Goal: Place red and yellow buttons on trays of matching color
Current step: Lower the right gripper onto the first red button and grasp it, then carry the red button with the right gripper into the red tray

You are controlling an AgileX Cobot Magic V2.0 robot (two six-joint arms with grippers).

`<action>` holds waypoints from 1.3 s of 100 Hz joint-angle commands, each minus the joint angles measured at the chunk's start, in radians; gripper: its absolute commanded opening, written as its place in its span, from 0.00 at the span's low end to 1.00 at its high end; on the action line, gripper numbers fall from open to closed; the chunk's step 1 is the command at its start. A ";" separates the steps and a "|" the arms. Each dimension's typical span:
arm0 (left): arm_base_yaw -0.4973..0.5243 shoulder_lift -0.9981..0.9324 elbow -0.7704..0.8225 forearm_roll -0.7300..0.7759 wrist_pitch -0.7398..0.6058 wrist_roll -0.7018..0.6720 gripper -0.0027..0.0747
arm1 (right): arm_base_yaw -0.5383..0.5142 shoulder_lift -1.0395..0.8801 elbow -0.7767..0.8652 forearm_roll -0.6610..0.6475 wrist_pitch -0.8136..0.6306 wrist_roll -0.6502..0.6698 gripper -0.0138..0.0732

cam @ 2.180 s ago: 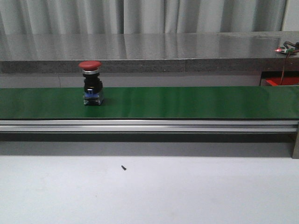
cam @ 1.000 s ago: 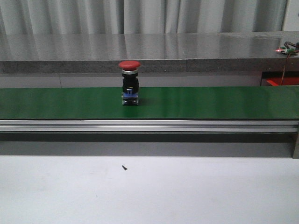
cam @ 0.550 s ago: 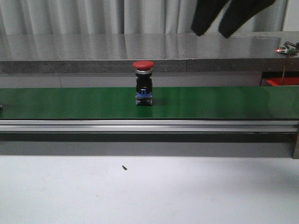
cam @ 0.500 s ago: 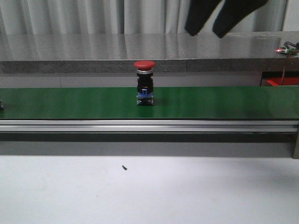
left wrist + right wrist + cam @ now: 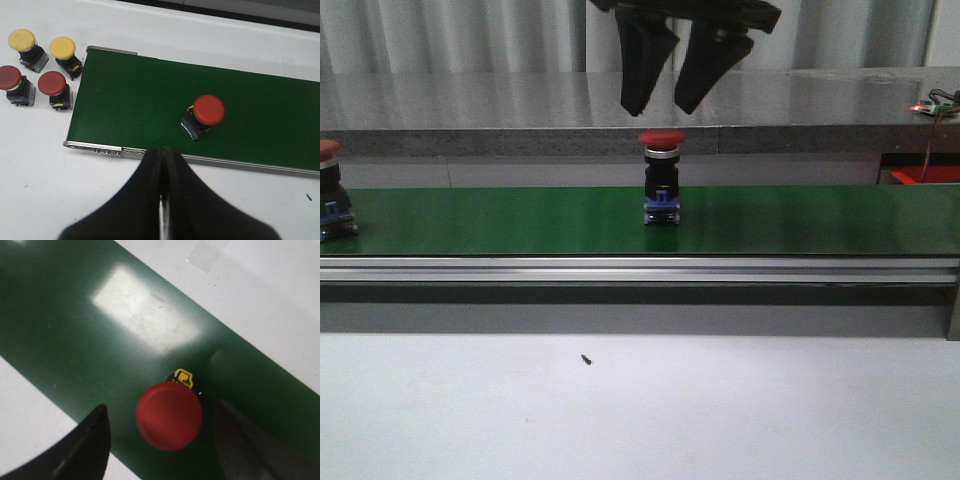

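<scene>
Right gripper (image 5: 668, 105) now spread above the red button (image 5: 661, 178) mid-belt (image 5: 800, 220).
Button has ridden rightward, a second button (image 5: 330, 205) entered at left; pickup looks imminent. Left gripper (image 5: 162, 165) is pressed together.

It looks like a lab or workshop: a green moving belt (image 5: 800, 220) with a metal rail (image 5: 640, 268) on a white table (image 5: 720, 410).

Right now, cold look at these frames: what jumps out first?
A red button stands upright mid-way along the green belt, with the right gripper open directly above it, fingers either side in the wrist view. A second red button sits at the belt's left edge, and four spare buttons, two yellow, two red, wait off the belt's end.
</scene>
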State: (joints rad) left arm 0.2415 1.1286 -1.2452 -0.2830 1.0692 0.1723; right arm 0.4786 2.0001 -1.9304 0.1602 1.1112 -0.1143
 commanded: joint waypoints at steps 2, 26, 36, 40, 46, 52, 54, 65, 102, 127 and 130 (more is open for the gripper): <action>-0.005 -0.022 -0.024 -0.027 -0.048 0.002 0.01 | 0.001 -0.013 -0.068 -0.047 0.010 -0.009 0.68; -0.005 -0.022 -0.024 -0.027 -0.048 0.002 0.01 | -0.008 0.036 -0.075 -0.092 0.046 -0.009 0.68; -0.005 -0.022 -0.024 -0.027 -0.048 0.002 0.01 | -0.015 0.036 -0.076 -0.093 0.057 -0.009 0.63; -0.005 -0.022 -0.024 -0.027 -0.048 0.002 0.01 | -0.017 0.035 -0.080 -0.094 0.064 -0.009 0.57; -0.005 -0.022 -0.024 -0.027 -0.048 0.002 0.01 | -0.021 0.035 -0.089 -0.094 0.083 -0.009 0.46; -0.005 -0.022 -0.024 -0.027 -0.048 0.002 0.01 | -0.027 0.032 -0.094 -0.094 0.087 -0.009 0.37; -0.005 -0.022 -0.024 -0.027 -0.048 0.002 0.01 | -0.027 0.031 -0.094 -0.094 0.087 -0.009 0.35; -0.005 -0.022 -0.024 -0.028 -0.048 0.002 0.01 | -0.041 0.015 -0.094 -0.094 0.088 -0.009 0.34; -0.005 -0.022 -0.024 -0.028 -0.048 0.002 0.01 | -0.368 -0.098 -0.095 -0.094 0.109 -0.008 0.34; -0.005 -0.022 -0.024 -0.028 -0.048 0.002 0.01 | -0.624 -0.098 -0.094 -0.094 0.131 -0.008 0.34; -0.005 -0.022 -0.024 -0.028 -0.048 0.002 0.01 | -0.644 -0.097 -0.094 -0.094 0.127 -0.008 0.34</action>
State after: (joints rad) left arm 0.2415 1.1286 -1.2452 -0.2834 1.0692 0.1723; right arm -0.1063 1.9644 -1.9940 0.0625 1.2414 -0.1143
